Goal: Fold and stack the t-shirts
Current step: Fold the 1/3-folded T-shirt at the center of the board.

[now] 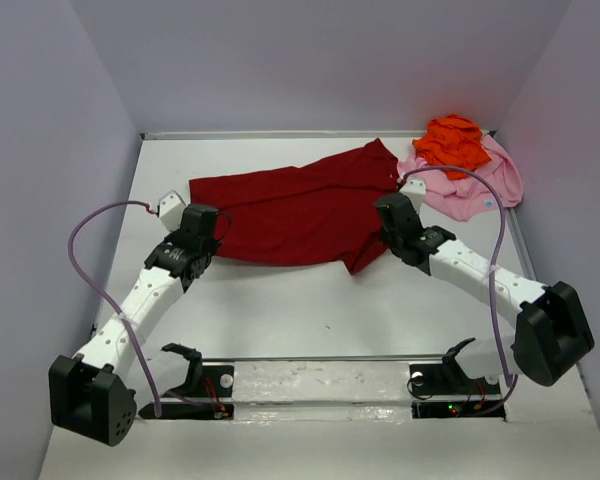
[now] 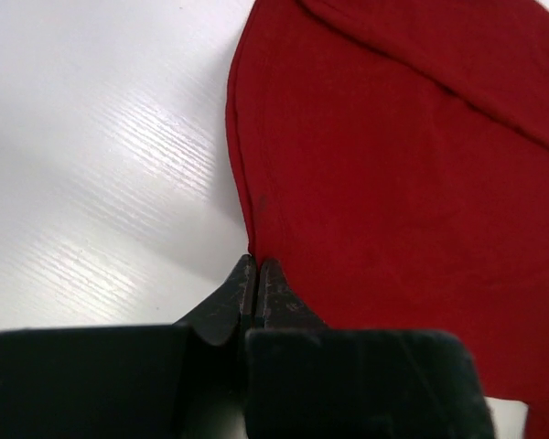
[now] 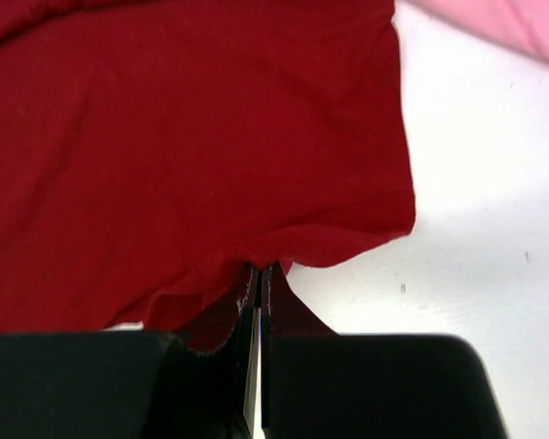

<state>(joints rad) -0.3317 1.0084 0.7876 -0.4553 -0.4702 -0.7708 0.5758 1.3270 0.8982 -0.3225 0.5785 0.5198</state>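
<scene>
Overhead, wrists well apart, sharing red shirt (image 1: 290, 215)

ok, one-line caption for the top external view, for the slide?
Both arms' jaws shut on the dark red t-shirt, one each side; orange t-shirt atop pink t-shirt, far right corner.

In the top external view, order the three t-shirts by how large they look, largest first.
1. dark red t-shirt, spread out.
2. light pink t-shirt, partly covered.
3. bright orange t-shirt, crumpled on the pink one.

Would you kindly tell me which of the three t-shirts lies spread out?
The dark red cloth t-shirt; the bright orange t-shirt and light pink t-shirt lie bunched together.
</scene>
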